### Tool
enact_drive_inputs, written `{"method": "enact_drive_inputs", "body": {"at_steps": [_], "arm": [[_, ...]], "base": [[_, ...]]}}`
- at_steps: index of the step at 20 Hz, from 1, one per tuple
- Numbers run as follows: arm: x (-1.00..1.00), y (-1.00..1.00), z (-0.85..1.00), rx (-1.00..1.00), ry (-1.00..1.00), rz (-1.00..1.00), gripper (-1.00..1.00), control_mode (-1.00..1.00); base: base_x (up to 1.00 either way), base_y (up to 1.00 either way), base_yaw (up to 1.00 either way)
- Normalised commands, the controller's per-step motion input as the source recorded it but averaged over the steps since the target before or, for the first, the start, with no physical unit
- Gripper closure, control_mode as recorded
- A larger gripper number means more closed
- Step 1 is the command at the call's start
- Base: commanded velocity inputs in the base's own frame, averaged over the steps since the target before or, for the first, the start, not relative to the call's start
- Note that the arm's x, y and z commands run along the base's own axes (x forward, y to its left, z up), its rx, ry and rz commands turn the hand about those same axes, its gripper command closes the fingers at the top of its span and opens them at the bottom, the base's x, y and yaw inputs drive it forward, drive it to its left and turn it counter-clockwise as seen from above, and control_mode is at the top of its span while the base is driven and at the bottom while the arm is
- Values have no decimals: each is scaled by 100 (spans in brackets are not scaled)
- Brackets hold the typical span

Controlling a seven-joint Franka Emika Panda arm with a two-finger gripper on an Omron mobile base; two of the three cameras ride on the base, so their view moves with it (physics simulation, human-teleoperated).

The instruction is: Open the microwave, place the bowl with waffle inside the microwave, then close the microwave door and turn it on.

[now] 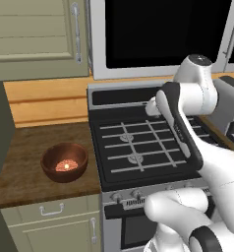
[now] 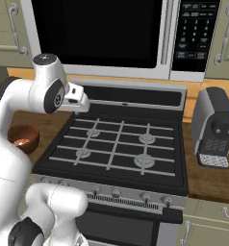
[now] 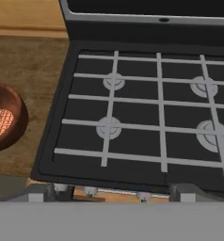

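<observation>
On a wooden counter [image 1: 25,162] left of the gas stove [image 2: 116,144] sits the bowl with waffle [image 1: 65,162]. Above, the microwave [image 2: 102,38] is closed. The gripper [image 2: 80,101] hangs wide open, empty.

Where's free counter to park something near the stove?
Bare wood on the left counter, between the bowl with waffle and the back wall. The right counter is crowded: the coffee machine takes most, leaving a strip in front. The stove grates are bare.
</observation>
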Motion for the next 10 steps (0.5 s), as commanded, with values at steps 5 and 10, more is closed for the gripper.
{"method": "enact_drive_inputs", "body": {"at_steps": [5, 10], "arm": [[-41, -41, 18, 0, -23, 0, -100, -100], [-40, -57, 15, 0, -21, 0, -100, -100]], "base": [[0, 0, 0], [0, 0, 0]]}}
